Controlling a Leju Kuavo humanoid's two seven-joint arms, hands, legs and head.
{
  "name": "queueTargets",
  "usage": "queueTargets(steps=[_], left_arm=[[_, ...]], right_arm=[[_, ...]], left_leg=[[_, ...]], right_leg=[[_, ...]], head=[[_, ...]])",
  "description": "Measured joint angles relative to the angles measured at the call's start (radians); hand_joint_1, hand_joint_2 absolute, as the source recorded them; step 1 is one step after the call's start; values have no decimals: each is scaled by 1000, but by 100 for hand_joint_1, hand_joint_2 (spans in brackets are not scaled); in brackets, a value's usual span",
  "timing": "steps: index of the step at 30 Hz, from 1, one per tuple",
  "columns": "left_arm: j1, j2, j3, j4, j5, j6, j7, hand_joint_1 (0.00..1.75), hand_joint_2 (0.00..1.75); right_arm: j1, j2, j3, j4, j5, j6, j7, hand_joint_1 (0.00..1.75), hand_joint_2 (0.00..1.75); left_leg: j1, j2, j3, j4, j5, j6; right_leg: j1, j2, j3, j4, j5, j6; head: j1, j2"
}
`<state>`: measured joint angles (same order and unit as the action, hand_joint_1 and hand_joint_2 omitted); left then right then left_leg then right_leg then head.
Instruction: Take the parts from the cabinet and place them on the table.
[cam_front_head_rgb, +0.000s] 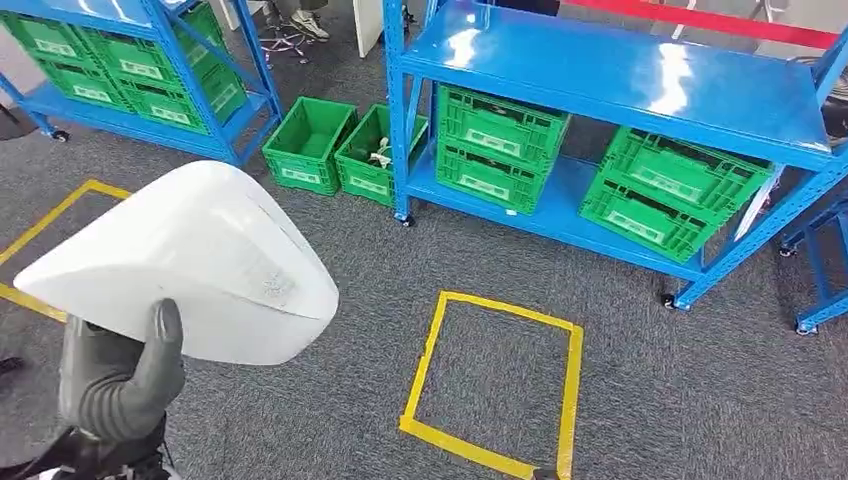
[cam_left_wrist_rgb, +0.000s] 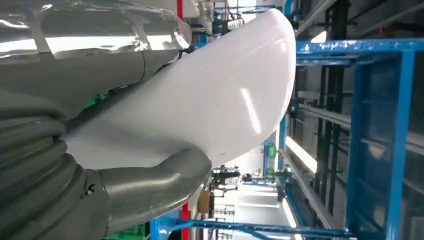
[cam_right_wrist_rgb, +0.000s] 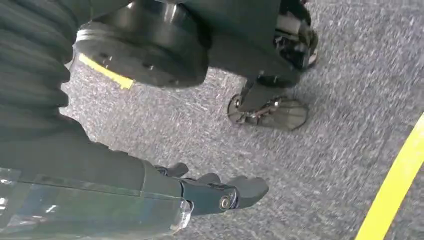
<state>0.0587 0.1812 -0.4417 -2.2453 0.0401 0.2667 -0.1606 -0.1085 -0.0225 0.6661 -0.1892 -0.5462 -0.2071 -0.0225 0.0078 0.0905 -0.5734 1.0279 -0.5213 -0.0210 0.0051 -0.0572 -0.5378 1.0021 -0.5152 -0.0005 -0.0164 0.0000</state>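
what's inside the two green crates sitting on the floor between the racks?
Left floor crate looks empty. Right floor crate holds some pale parts, too small to identify. The blue rack post hides its far corner.

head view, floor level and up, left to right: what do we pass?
left hand holding the white part → two green crates on the floor → yellow tape square → blue shelf rack with stacked green crates.

Open grey carpet (cam_front_head_rgb: 330, 420) lay ahead around the yellow tape square (cam_front_head_rgb: 495, 385). Beyond it the blue rack (cam_front_head_rgb: 620, 80) blocked the way, green crates (cam_front_head_rgb: 495, 150) packed under its shelf. Two green bins (cam_front_head_rgb: 340, 150) stood on the floor just beside its left post. The large white part (cam_front_head_rgb: 190, 265) in the left robot hand (cam_front_head_rgb: 115, 380) filled the near-left space.
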Motion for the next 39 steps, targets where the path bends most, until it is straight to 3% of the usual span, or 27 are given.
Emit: queueTargets(steps=[1,4,5,6,7,9,10,12,13,15,16,17,20,21,22,23,25,26,27,28,30,31,32,33,35,39], left_arm=[[-4,0,0,0,2,-7,1,175,175],[-27,8,0,-1,3,-15,29,175,175],[-35,10,0,-5,-8,-17,49,175,175],[-45,15,0,-14,-24,-21,77,175,175],[-57,16,0,-21,-31,-26,95,175,175],[-76,18,-3,-29,-45,-32,119,175,175],[-81,18,-4,-29,-51,-33,126,175,175],[-84,18,-5,-29,-59,-33,127,175,175],[-86,18,-7,-29,-63,-32,126,175,175],[-92,16,-14,-29,-66,-27,118,175,175],[-93,15,-18,-29,-66,-24,109,175,175],[-95,15,-20,-28,-66,-23,102,175,175],[-94,15,-25,-28,-64,-21,95,175,175],[-95,15,-27,-29,-64,-21,95,175,175],[-93,15,-27,-28,-64,-21,94,175,175],[-99,15,-28,-27,-64,-21,94,175,175],[-97,14,-31,-26,-59,-21,86,175,175],[-97,14,-32,-23,-53,-21,79,175,175],[-96,14,-33,-20,-48,-24,68,175,175],[-96,14,-34,-18,-45,-26,60,175,175],[-97,14,-35,-14,-43,-26,48,175,175],[-97,14,-35,-14,-43,-26,43,175,175],[-98,14,-36,-13,-43,-26,39,175,175],[-96,12,-37,-14,-43,-26,35,175,175],[-92,13,-35,-13,-42,-26,34,175,175],[-92,13,-35,-13,-42,-26,34,175,175]], right_arm=[[-1,2,0,0,-2,0,0,0,175],[0,7,0,0,-22,16,-20,0,175],[0,9,0,0,-22,24,-36,0,175],[0,14,0,0,-22,31,-51,0,175],[3,18,0,0,-22,34,-60,0,175],[10,23,0,0,-26,37,-79,0,175],[11,29,0,0,-29,39,-89,0,175],[11,32,0,0,-29,41,-95,0,175],[10,36,0,0,-29,43,-98,0,175],[8,42,0,0,-29,44,-100,0,175],[7,42,0,0,-29,44,-101,0,175],[7,42,0,0,-30,44,-101,0,175],[3,44,0,0,-30,46,-101,0,175],[2,46,0,0,-30,47,-101,0,175],[0,45,-1,0,-31,45,-101,0,175],[0,47,-1,0,-31,47,-101,0,175],[4,50,-1,0,-31,45,-101,0,175],[6,50,-2,1,-33,41,-100,0,175],[6,49,-2,1,-39,35,-97,0,175],[6,48,-2,1,-40,33,-92,0,175],[3,44,-2,1,-47,31,-77,0,175],[2,43,-2,1,-49,31,-73,0,175],[2,39,-2,1,-50,31,-68,0,175],[2,38,-2,1,-48,31,-65,0,175],[2,36,-2,1,-45,30,-58,0,175],[2,35,-2,1,-45,30,-57,0,175]], left_leg=[[0,-11,-2,-3,9,10],[-2,-38,-5,-7,14,26],[4,-50,-5,-10,19,33],[5,-60,-6,-10,20,37],[5,-70,-7,-10,22,39],[3,-93,-10,-9,25,43],[1,-106,-12,-9,26,45],[0,-122,-12,-9,26,45],[0,-131,-11,-9,27,45],[-1,-157,-7,-9,28,43],[1,-166,-8,-10,28,42],[-3,-179,-11,-4,28,36],[7,-203,-25,-13,42,14],[2,-204,-26,-13,42,9],[-2,-137,-31,-2,30,8],[-1,-87,-49,36,-2,4],[6,-80,-115,175,-74,-5],[8,-83,-147,239,-96,-9],[11,-84,-159,265,-95,-12],[13,-84,-147,242,-70,-15],[14,-68,-67,103,9,-16],[14,-33,-24,28,34,-17],[1,10,-14,6,11,-11],[4,-8,-17,6,15,5],[0,-23,-20,6,14,15],[0,-25,-21,6,14,16]], right_leg=[[0,-6,2,3,-2,5],[-3,-25,8,-1,-1,18],[-5,0,4,10,-15,29],[-8,36,-8,46,-47,35],[-8,48,-32,110,-88,36],[-8,51,-97,261,-156,37],[-8,52,-125,321,-173,36],[-8,52,-128,321,-153,31],[-8,53,-115,290,-126,28],[-7,70,-40,119,-23,15],[-7,106,-7,38,11,6],[-8,124,1,18,2,0],[-3,105,7,0,-5,-3],[-11,91,11,-18,6,-9],[-12,81,19,-28,13,-11],[-10,75,21,-34,16,-16],[-10,54,18,-31,14,-19],[-10,41,18,-30,13,-18],[-10,30,17,-28,12,-18],[-11,20,17,-26,9,-15],[-13,4,19,-16,1,-7],[-13,-2,19,-9,-5,0],[-2,-6,16,-1,-13,9],[-2,-12,17,1,-15,13],[-3,-26,21,-2,-15,16],[-4,-27,22,-3,-15,17]], head=[[4,0],[6,0],[6,0],[14,0],[17,0],[20,0],[21,0],[22,0],[22,0],[23,0],[25,0],[21,0],[26,0],[27,0],[24,0],[13,0],[8,0],[5,0],[3,0],[2,0],[0,0],[-1,0],[-8,0],[-4,0],[6,0],[6,0]])
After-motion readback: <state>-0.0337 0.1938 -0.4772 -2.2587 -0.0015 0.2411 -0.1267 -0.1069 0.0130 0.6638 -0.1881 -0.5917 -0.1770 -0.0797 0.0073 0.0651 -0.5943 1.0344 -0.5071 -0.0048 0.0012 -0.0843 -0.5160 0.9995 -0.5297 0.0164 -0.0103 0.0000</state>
